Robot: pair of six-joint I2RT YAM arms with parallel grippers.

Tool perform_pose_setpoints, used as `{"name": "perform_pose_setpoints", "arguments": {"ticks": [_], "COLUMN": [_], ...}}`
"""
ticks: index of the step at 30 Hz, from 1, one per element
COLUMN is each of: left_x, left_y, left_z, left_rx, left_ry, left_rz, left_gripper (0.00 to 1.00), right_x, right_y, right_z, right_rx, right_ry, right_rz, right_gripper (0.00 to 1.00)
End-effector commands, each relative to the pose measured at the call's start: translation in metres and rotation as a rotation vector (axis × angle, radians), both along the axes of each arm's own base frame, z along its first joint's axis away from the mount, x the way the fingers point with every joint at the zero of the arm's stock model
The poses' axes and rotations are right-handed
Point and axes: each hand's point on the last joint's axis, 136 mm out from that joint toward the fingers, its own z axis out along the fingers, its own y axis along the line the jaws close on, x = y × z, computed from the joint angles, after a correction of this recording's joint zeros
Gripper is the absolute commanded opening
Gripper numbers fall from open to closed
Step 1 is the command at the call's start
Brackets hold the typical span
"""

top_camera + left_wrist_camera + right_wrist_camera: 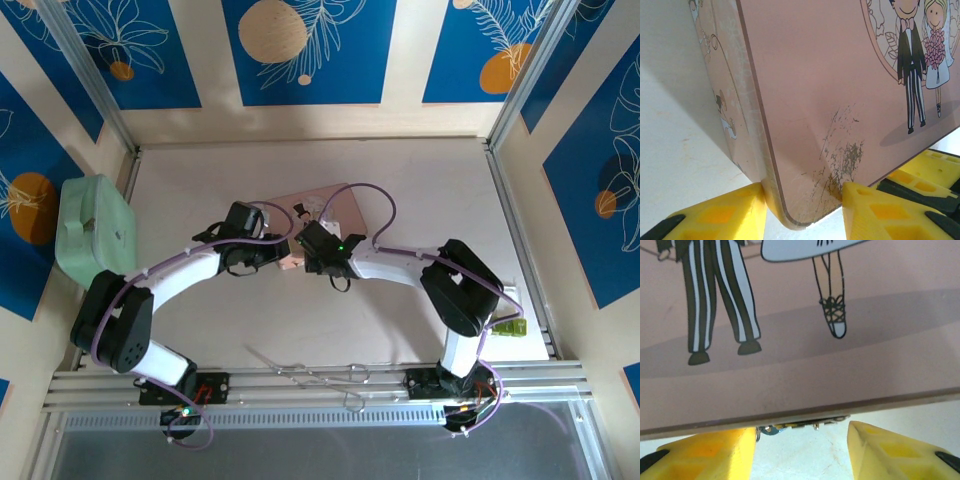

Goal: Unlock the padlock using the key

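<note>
- The left end effector (801, 186) has its yellow fingers (715, 217) closed on a rounded corner of the flat pink box (820, 90), which is printed with a cartoon bride and groom. One finger presses the box's side wall and the other its scuffed lid.
- The right end effector (801, 433) is open. Its two fingers stand apart with nothing between them, and no key is in its grip.
- Just beyond the right fingertips, the tiny silvery metal padlock (790, 428) with a bluish part peeks out from under the box's lower edge, close above the pale desk (805, 457). Most of it is hidden, so whether its shackle is closed cannot be told.
- From above, both arms meet at the box near the middle of the desk. A mint-green plastic case (95, 235) sits well apart at the left edge.
- Progress looks early. The box seems steadied and the right end effector is lined up with the padlock, but the unlocking itself is not yet done.
- What appears left is to get the key in hand, bring it to the padlock, seat it in the keyhole, turn it and free the shackle.
</note>
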Motion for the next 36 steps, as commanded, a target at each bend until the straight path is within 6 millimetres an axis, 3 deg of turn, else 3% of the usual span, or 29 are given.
{"name": "perform_pose_setpoints", "arguments": {"ticks": [1, 22, 36], "left_x": [-0.011, -0.009, -0.009], "left_y": [0.002, 0.006, 0.007], "left_z": [-0.002, 0.000, 0.000], "left_rx": [-0.001, 0.000, -0.005], "left_ry": [0.021, 0.014, 0.013], "left_rz": [-0.037, -0.040, -0.039], "left_gripper": [0.42, 0.42, 0.42], "right_x": [0.001, -0.003, 0.002], "right_y": [0.001, 0.010, 0.016], "right_z": [0.001, 0.015, 0.011], "right_rx": [-0.017, 0.023, 0.001], "right_ry": [-0.002, 0.006, 0.027], "right_rz": [-0.022, 0.004, -0.001], "right_gripper": [0.51, 0.54, 0.57]}}
